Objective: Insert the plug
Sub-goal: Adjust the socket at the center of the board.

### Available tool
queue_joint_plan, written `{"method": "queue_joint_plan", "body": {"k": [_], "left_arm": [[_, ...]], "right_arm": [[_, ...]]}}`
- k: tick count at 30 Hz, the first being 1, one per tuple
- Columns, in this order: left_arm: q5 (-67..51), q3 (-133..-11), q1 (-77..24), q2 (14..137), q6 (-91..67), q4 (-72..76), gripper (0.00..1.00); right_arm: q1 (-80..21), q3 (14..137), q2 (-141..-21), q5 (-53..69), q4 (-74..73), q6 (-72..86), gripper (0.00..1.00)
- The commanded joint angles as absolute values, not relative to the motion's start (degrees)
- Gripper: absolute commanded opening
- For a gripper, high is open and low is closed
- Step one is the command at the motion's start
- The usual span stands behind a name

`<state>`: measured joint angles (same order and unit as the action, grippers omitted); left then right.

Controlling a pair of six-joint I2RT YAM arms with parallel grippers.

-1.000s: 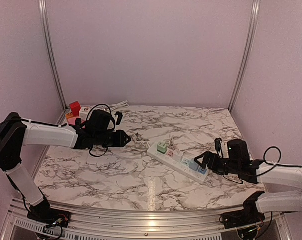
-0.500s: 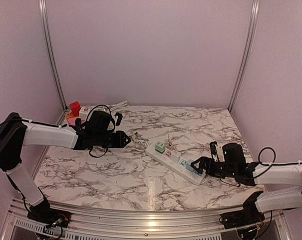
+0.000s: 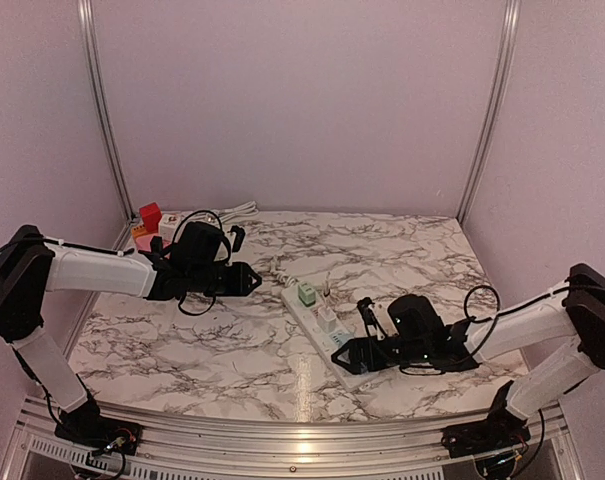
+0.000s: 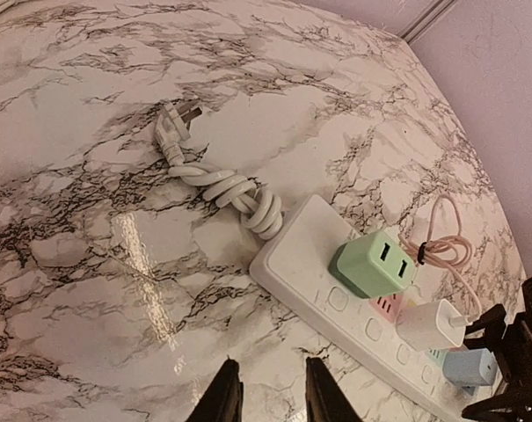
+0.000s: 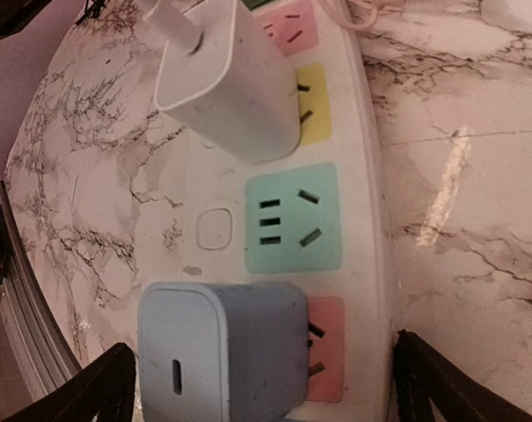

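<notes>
At the far left corner of the marble table (image 3: 182, 350) sit a red block (image 3: 149, 214) and a pink one (image 3: 142, 240). To their right the left gripper (image 3: 248, 279) reaches rightward, low over the table. Its jaws are only narrowly parted, with bare marble showing in the gap; they hold and touch nothing. Just beyond them the power strip's own cord plug (image 4: 172, 126) lies flat at the end of a twisted white cord (image 4: 239, 195). The white power strip (image 4: 305, 251) lies flat, its long axis running from far left to near right. Along it stand a green adapter (image 4: 372, 264) nearest the cord end, then a white charger (image 4: 431, 323) with a looped pink cable (image 4: 441, 251). The blue charger plug (image 5: 222, 352) is at the near-right end. This plug stands upright on the strip over the left part of a pink socket (image 5: 325, 350), its slotted port face turned toward the right wrist camera and its prongs hidden, so how deeply it is seated cannot be told. The right gripper (image 3: 352, 356) lies low at that end with jaws spread wide, one finger on either side of the strip and the blue plug between them. Whether either finger touches the strip is unclear.
</notes>
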<state>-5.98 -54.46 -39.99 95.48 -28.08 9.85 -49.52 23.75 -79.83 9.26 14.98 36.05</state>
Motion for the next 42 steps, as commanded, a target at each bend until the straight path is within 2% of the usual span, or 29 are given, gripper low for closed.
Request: {"method": "queue_joint_plan", "body": {"k": [1, 8, 13, 17, 24, 32, 42], "left_arm": [[-6.1, -53.9, -40.0, 95.7, -28.0, 10.7, 0.25], [-5.4, -52.3, -40.0, 94.5, -28.0, 10.8, 0.28], [-4.3, -50.8, -40.0, 92.7, -27.8, 10.5, 0.36], [-4.6, -49.2, -40.0, 91.2, -28.0, 10.4, 0.53], [-4.3, -45.8, -41.4, 87.7, -28.7, 9.8, 0.98], [4.1, -46.5, -49.0, 85.8, -26.0, 2.8, 0.99], [13.1, -48.0, -56.6, 93.3, -27.4, -4.3, 0.99]], "right_arm": [[-54.9, 32.3, -88.9, 9.8, 17.9, 35.1, 0.96], [-61.2, 50.8, -104.5, 13.1, 14.7, 31.3, 0.96], [-61.8, 60.3, -107.2, 12.6, 9.4, 27.9, 0.97], [-61.7, 63.2, -103.9, 10.8, 3.7, 24.7, 0.97], [-58.6, 58.6, -93.7, 5.8, -1.8, 23.5, 0.99], [-51.6, 51.7, -80.3, 0.3, -5.0, 23.4, 0.99], [-48.6, 49.8, -75.3, -2.7, -6.8, 22.2, 0.98]]}}
